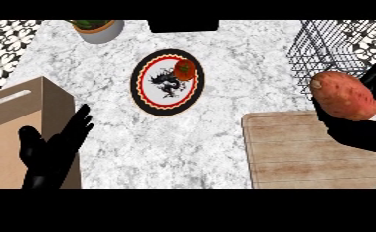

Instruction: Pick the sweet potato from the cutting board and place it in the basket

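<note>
Sweet potato [342, 95]: you see it at about 3 o'clock of the view, lifted off the board, between the board and the basket, its top end overlapping the basket's lower wire edge.
Right hand [351, 131]: it comes in from the right edge; its black fingers curl around the sweet potato from below and behind, mostly hidden by it.
Wire basket [323, 42]: at about 2 o'clock, black mesh, partly cut by the right edge.
Cutting board [294, 151]: pale wood, at about 4 o'clock, bare where you can see it.
Left hand [51, 151]: at about 8 o'clock, fingers straight and spread, holding nothing, over a brown box [29, 106].
Plate [166, 81]: near the centre, towards 12 o'clock, dark rim with red ring; a tomato [185, 69] lies on its upper right part.
Plant pot [99, 28]: at about 11 o'clock, at the top edge.
Counter [220, 126]: grey-white marble.
</note>
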Robot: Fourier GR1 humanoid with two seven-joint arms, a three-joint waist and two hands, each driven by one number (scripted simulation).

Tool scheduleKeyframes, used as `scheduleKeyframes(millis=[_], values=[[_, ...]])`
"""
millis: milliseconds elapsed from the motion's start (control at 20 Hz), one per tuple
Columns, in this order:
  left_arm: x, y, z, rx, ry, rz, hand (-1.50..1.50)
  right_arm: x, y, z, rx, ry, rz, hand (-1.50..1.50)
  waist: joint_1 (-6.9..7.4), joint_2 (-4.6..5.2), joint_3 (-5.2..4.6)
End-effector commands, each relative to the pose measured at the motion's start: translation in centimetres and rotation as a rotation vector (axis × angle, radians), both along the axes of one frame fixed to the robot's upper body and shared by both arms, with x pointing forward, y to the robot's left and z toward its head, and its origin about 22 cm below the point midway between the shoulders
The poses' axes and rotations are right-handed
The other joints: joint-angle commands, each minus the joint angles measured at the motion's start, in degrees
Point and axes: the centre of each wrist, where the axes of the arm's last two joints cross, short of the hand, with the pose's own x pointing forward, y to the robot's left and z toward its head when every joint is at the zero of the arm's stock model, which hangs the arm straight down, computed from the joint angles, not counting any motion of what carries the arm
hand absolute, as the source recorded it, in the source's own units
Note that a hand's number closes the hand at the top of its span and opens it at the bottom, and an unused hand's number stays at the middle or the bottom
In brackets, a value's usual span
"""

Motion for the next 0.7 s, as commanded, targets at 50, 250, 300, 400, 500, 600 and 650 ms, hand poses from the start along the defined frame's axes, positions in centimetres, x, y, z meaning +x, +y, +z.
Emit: scheduleKeyframes(millis=[50, 250, 300, 400, 500, 600, 650], values=[[-1.6, 1.4, -4.3, 0.028, 0.164, 0.059, 0.00, 0.9, -3.3, 4.1, 0.031, -0.008, -0.104, 1.50, 0.77, 1.09, -1.80], [-0.4, 2.0, -3.6, 0.028, 0.153, 0.047, 0.00, 3.7, -5.6, 6.4, 0.024, 0.027, -0.130, 1.50, 1.86, 1.58, -1.80], [-1.8, 1.7, -4.6, 0.020, 0.155, 0.039, 0.00, 3.7, -7.0, 6.0, 0.046, 0.046, -0.146, 1.50, 1.77, 1.36, -1.75], [-1.8, 1.2, -4.9, 0.036, 0.148, 0.031, 0.00, 4.8, -8.1, 6.6, 0.010, 0.061, -0.169, 1.50, 2.31, 1.58, -1.75], [-1.1, 0.5, -5.2, 0.044, 0.142, 0.031, 0.00, 5.2, -8.3, 6.0, -0.018, 0.068, -0.147, 1.50, 1.73, 1.59, -1.72], [-1.0, 1.4, -4.6, 0.038, 0.147, 0.022, 0.00, 6.6, -9.3, 5.2, -0.015, 0.067, -0.172, 1.50, 2.59, 1.78, -1.71], [-1.3, 1.8, -4.4, 0.021, 0.144, 0.039, 0.00, 6.7, -10.6, 5.0, -0.025, 0.075, -0.172, 1.50, 2.59, 1.70, -1.68]])
